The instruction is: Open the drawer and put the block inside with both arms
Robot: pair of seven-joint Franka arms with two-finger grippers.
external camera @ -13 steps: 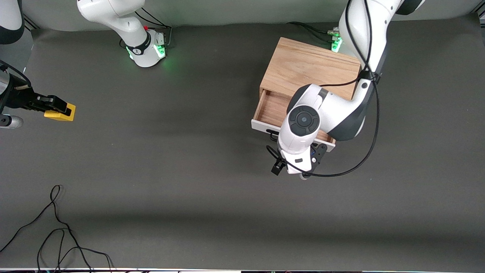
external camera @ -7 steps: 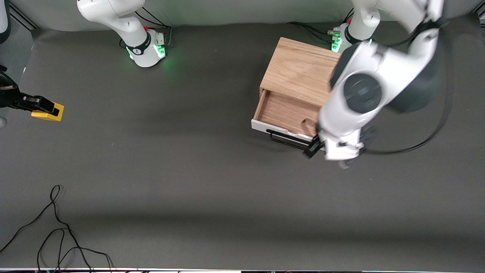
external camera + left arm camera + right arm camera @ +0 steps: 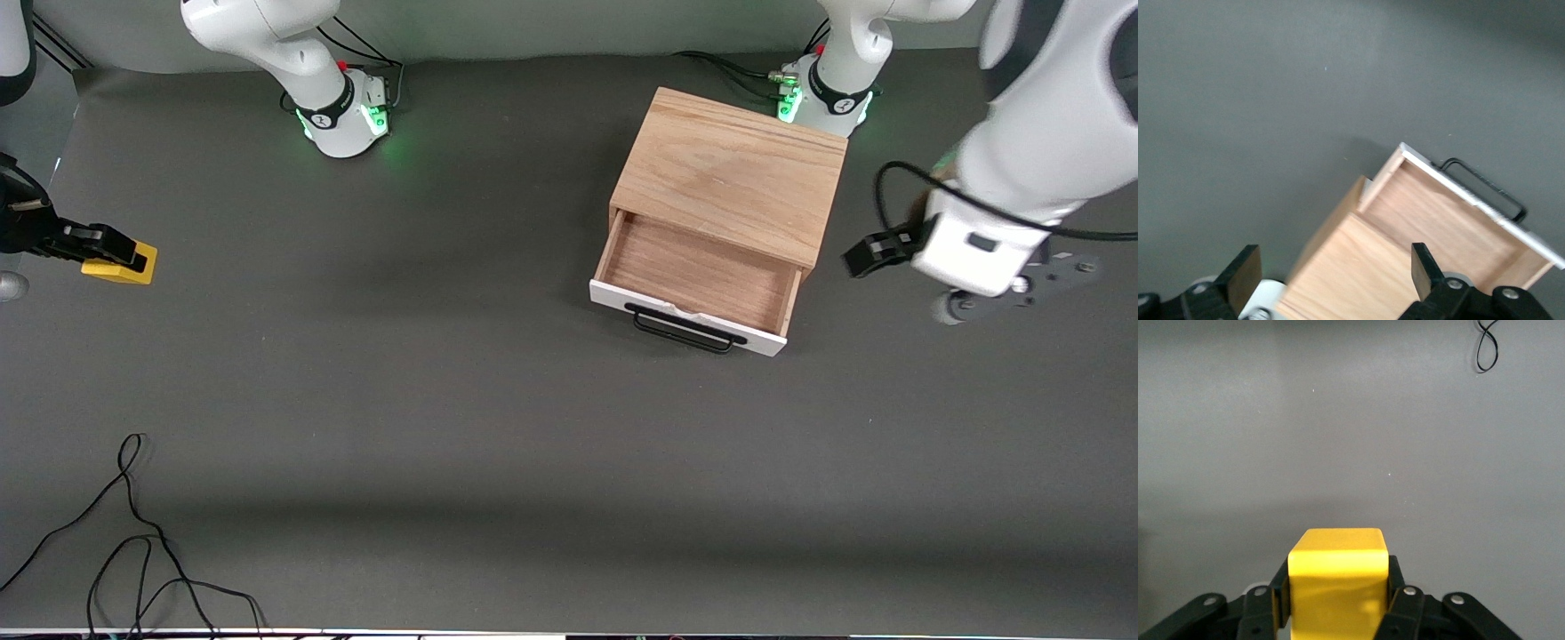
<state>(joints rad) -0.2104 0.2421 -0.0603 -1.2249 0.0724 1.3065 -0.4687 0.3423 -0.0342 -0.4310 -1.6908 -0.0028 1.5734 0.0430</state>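
Two arms share this job, and you can read the split from where each one sits. Your right tool (image 3: 111, 252) is at the right arm's end of the counter (image 3: 444, 400), clamped on the block (image 3: 124, 264); the right wrist view shows the yellow cube (image 3: 1337, 583) squeezed squarely between both fingers. I judge it is lifted off the counter, though the front view does not settle that. It holds the cube there because the cabinet (image 3: 733, 173) stands well apart, toward the left arm's end.

The drawer (image 3: 698, 283) is pulled out, wood floor bare, with its black handle (image 3: 685, 331) on the side facing the front camera. That leaves an open well for the block.

Your left tool (image 3: 876, 252) hangs over the counter just beside the cabinet, toward the left arm's end. In the left wrist view its fingers (image 3: 1241, 277) stand apart, gripping nothing. It is moving away to leave the drawer clear from above.

Count: one block, one drawer, one cabinet, one handle, two tools, and one loose black cable (image 3: 133, 542) near the front camera. What remains, by my reading, is carrying the block across and releasing it in the drawer
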